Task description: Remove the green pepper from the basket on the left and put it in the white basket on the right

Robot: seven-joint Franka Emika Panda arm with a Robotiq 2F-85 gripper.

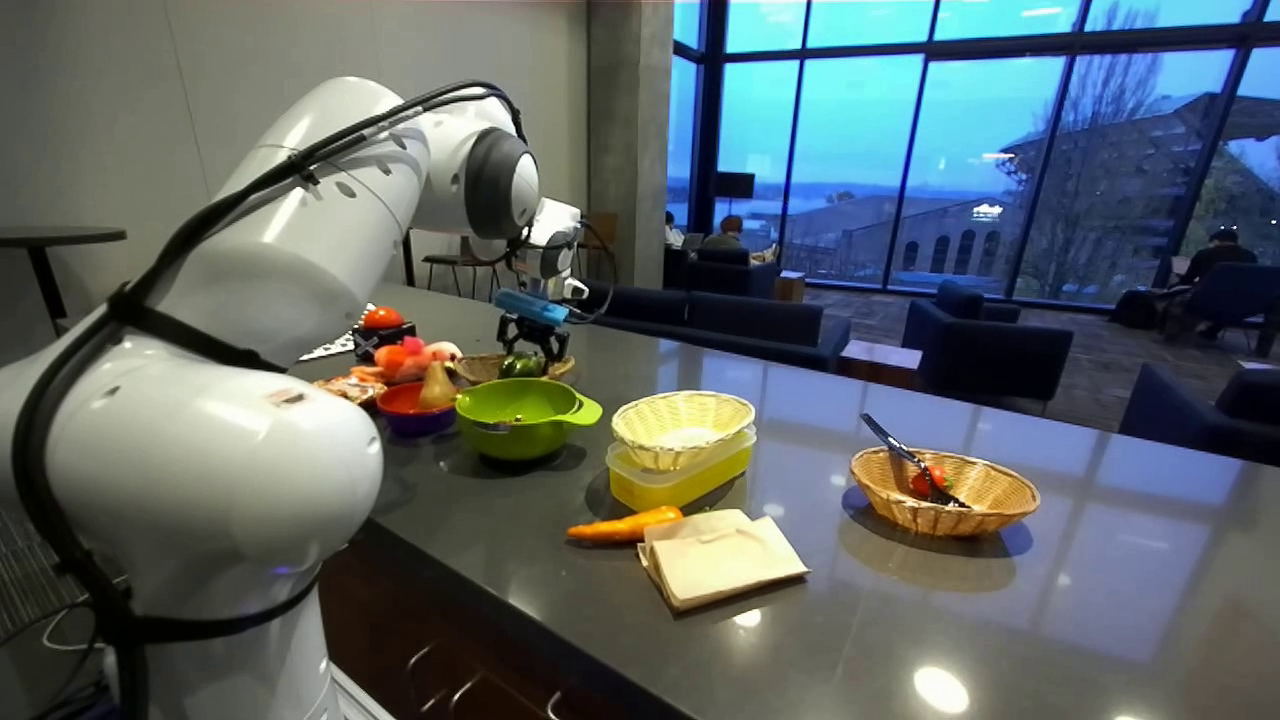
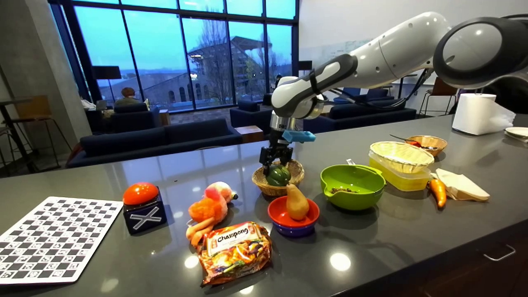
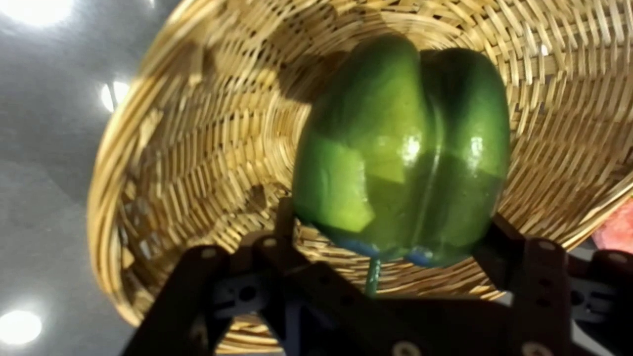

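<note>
- Green bell pepper (image 3: 405, 153) is lying in the tan wicker basket (image 3: 198, 163), stem (image 3: 373, 279) showing at the gripper (image 3: 390, 220) side of the wrist view.
- Handling, my guess: skin's super glossy, so probably slippery. Might be a fake one, which would make it light and stiff, not really fragile.
- I'd grab across the fattest part of the lobes, pinching from both sides. Skip the stem, way too skinny.
- Gripper's straddling it, fingers (image 3: 504, 247) on both sides down by the stem end. Honestly can't tell if it's squeezing or just lined up.
- Nearby: pear (image 2: 298, 204) in a red bowl (image 2: 284, 218), then a lime-green mixing bowl (image 2: 350, 202), all on the grey desk (image 2: 387, 247).
- Destination's the pale white wicker basket (image 1: 650, 455) on top of a yellow plastic tub (image 1: 690, 487), past that mixing bowl. I'd lift high enough to clear the bowl.
</note>
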